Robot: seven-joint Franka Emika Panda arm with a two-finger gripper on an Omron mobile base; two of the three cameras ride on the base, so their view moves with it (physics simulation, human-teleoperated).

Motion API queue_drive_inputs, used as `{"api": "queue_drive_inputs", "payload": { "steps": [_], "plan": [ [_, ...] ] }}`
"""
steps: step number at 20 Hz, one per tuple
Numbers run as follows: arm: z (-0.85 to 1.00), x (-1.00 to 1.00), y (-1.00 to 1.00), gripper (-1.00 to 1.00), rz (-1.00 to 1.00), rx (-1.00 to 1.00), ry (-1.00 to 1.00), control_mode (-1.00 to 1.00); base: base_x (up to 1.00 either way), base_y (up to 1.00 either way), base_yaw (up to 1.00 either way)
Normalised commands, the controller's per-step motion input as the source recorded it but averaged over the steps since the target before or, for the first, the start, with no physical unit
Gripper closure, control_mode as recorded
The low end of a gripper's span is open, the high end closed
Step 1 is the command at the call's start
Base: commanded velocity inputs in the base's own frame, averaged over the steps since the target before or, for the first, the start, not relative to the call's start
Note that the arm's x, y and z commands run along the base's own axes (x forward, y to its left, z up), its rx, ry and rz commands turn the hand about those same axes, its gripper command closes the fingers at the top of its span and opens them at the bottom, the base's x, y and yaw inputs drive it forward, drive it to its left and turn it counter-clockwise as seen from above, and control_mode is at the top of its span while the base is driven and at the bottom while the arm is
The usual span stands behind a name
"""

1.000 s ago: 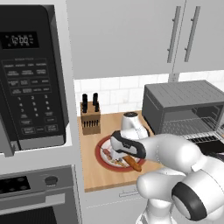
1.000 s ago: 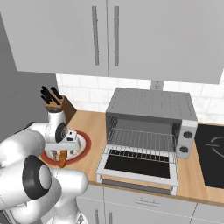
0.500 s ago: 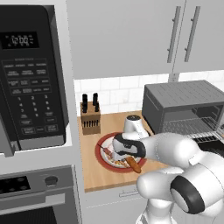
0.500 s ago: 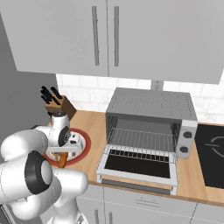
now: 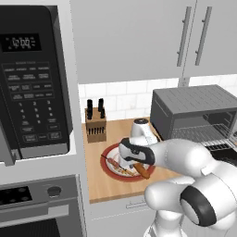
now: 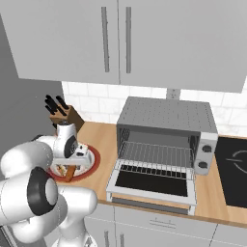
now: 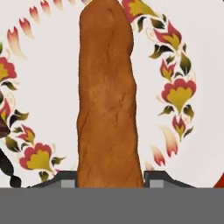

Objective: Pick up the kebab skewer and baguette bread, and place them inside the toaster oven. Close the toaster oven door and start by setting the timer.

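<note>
The baguette bread (image 7: 107, 96), a long orange-brown loaf, lies on a flowered plate (image 7: 192, 52) and runs up the middle of the hand view. My gripper (image 7: 109, 178) is down on the plate, shut on the baguette bread, one fingertip pressed against each side of its near end. From the base the loaf's end (image 5: 143, 172) pokes out under the hand (image 5: 134, 153). The kebab skewer (image 5: 112, 162) lies on the same plate, left of the loaf. The toaster oven (image 6: 166, 120) stands to the right with its door (image 6: 153, 180) folded down open and the wire rack bare.
A knife block (image 5: 96, 125) stands behind the red-rimmed plate (image 6: 91, 161). The black microwave (image 5: 32, 92) hangs at the left above a wall oven. Two knobs (image 6: 206, 149) sit on the toaster oven's right side. A black cooktop (image 6: 234, 169) lies farther right.
The hand has dropped lower onto the plate and turned over the loaf. The plate and the oven have stayed put.
</note>
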Motion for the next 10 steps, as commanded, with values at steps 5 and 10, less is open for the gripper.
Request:
{"api": "queue_drive_inputs", "payload": {
  "steps": [5,10],
  "plan": [
    [0.93,-0.27,-0.15,1.00,-0.30,0.02,-0.07,-1.00,0.00,0.00,0.00],
    [0.82,-0.58,-0.62,1.00,-0.26,0.08,-0.07,-1.00,0.00,0.00,0.00]
  ]
}}
